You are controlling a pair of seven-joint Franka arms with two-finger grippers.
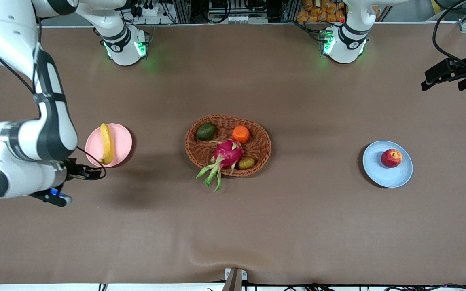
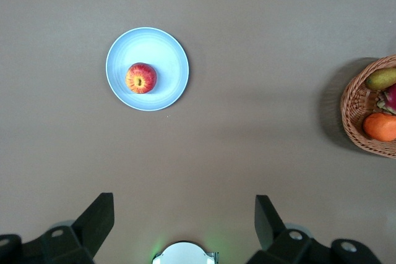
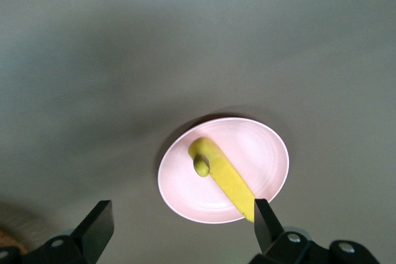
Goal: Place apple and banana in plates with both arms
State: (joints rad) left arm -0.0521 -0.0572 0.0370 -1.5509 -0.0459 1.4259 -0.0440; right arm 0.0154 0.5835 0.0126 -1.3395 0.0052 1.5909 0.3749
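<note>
The banana (image 1: 106,143) lies across the pale pink plate (image 1: 123,139) toward the right arm's end of the table; it also shows in the right wrist view (image 3: 224,177) on that plate (image 3: 260,149). The red apple (image 1: 391,157) sits on the light blue plate (image 1: 380,167) toward the left arm's end; both show in the left wrist view, the apple (image 2: 141,78) on the plate (image 2: 164,54). My right gripper (image 1: 89,173) (image 3: 182,211) is open and empty beside the pink plate. My left gripper (image 1: 424,80) (image 2: 185,205) is open and empty, high over the table's edge.
A brown wicker basket (image 1: 262,139) stands mid-table with a green avocado (image 1: 206,131), an orange fruit (image 1: 241,133), a magenta dragon fruit (image 1: 227,155) and a small brownish fruit (image 1: 246,163). Brown cloth covers the table (image 1: 318,226).
</note>
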